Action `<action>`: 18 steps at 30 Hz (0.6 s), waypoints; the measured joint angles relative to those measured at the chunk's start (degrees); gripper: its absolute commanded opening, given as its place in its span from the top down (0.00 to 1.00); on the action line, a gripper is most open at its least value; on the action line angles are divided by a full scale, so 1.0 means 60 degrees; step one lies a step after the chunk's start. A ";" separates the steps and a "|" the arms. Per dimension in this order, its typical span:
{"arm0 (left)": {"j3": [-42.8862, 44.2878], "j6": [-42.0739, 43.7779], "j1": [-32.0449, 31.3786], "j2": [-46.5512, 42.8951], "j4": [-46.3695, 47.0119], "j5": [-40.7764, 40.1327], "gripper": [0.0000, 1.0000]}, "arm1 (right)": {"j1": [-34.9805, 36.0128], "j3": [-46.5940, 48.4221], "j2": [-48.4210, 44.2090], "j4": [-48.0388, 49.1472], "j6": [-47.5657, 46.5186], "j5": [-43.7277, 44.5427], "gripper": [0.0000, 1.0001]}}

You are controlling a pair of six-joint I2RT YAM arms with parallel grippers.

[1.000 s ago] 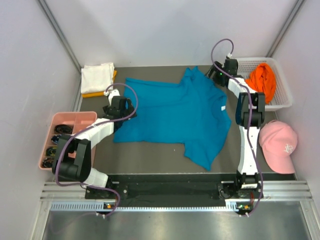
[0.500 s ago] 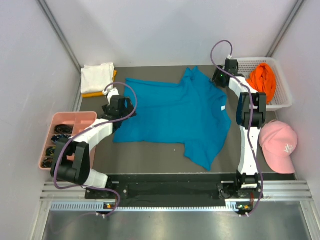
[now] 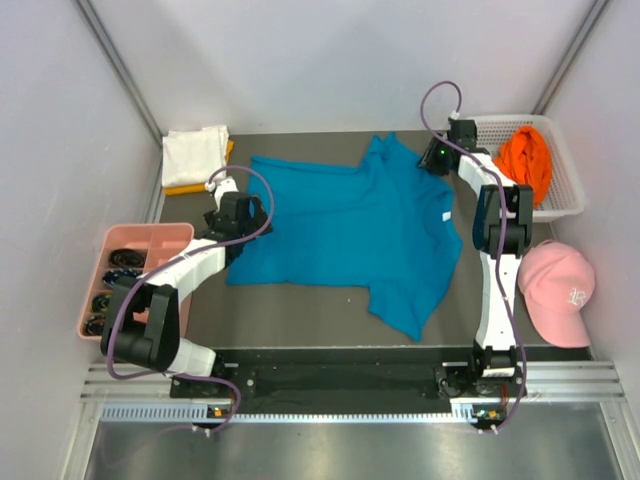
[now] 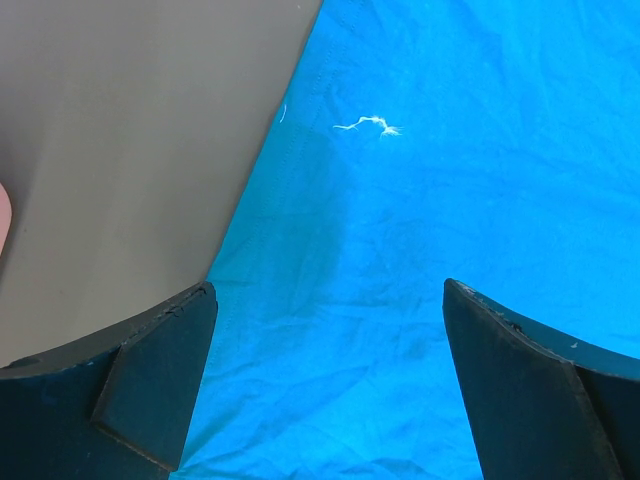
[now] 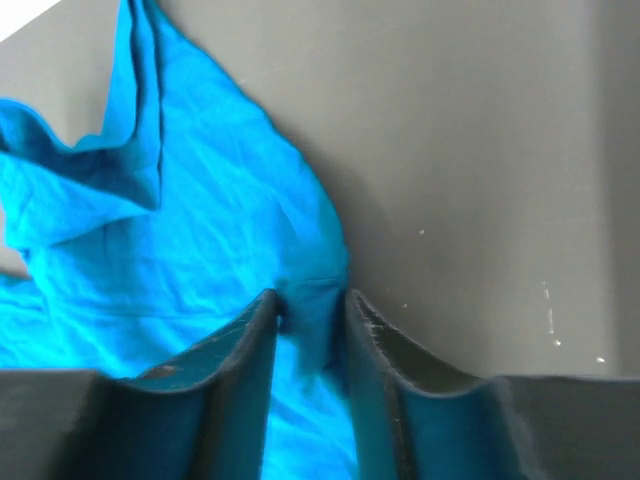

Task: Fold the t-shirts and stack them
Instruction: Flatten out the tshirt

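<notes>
In the middle of the table point(image 3: 300, 310) the teal-blue t-shirt point(image 3: 350, 225) lies spread almost flat, with its hem toward the left arm and its collar toward the right one. The left gripper point(image 4: 328, 292) hangs just over the hem edge, its jaws wide apart and nothing between them. The right gripper point(image 5: 308, 300) is at the far shoulder with narrow jaws, and a small ridge of the cloth seems pinched between them. The cloth looks thin, light and limp. I think it will sag and wrinkle when lifted, and it may slip out of a shallow pinch. A good hold is probably on the sewn edges, at hem and shoulder, where the fabric is doubled.
</notes>
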 measured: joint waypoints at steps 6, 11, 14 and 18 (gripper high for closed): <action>0.0000 -0.0004 0.0000 0.0000 0.0000 -0.0004 0.01 | 0.0000 0.0120 0.0040 -0.0208 -0.0007 -0.0113 1.00; -0.0007 -0.0004 0.0004 0.0000 0.0000 -0.0004 0.01 | -0.0047 0.0280 0.0044 -0.0361 0.0193 0.0182 1.00; -0.0015 0.0000 0.0007 0.0000 0.0000 -0.0004 0.01 | -0.0058 0.0499 0.0062 -0.0510 0.0514 0.0466 1.00; -0.0015 0.0000 0.0011 0.0000 0.0000 -0.0007 0.01 | -0.0182 0.1038 0.0251 -0.0627 0.0863 0.0699 1.00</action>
